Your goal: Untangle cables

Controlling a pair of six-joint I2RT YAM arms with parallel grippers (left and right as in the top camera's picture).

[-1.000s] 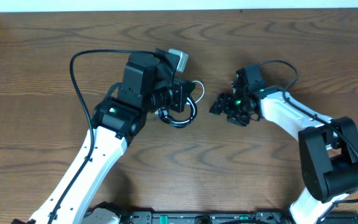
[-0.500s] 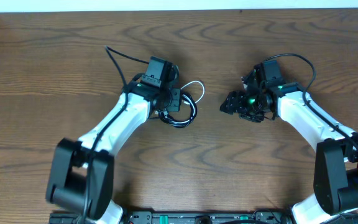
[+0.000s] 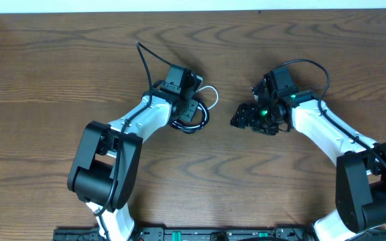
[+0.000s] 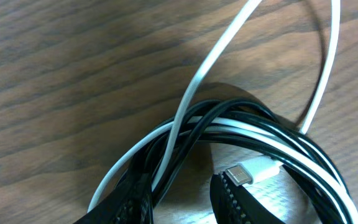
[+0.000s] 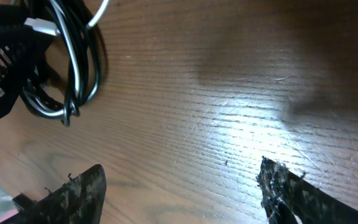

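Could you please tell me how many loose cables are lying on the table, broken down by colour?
Black cable: 1
White cable: 1
Total: 2

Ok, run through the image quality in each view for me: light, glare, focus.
Overhead: even light, sharp, faint shadows on the table. Left wrist: the cables fill the frame, fairly sharp, dark shadow around them, left fingers dim at the bottom. Right wrist: bright glare patch mid-table, shadow top right, right fingers dark.
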